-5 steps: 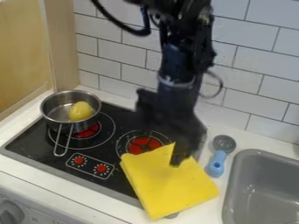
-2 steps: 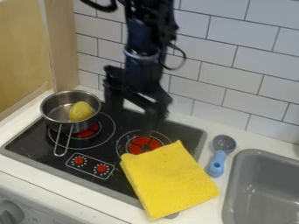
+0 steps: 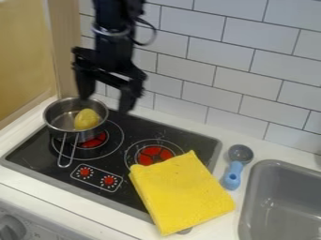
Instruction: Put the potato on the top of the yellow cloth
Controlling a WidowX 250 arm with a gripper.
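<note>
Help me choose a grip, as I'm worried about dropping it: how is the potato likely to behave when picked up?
The potato looks smooth and rounded, so it may roll or slip if pinched off-centre. Its plump, even shape suggests it should stay firm. The raised wall of the pot would probably stop it rolling far.

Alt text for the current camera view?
Open black gripper at the back right of a metal saucepan holding a yellow potato. The saucepan sits on the left of a black stovetop; a yellow cloth overlaps the stovetop's right side, near a blue-handled scoop and gray sink.
</note>
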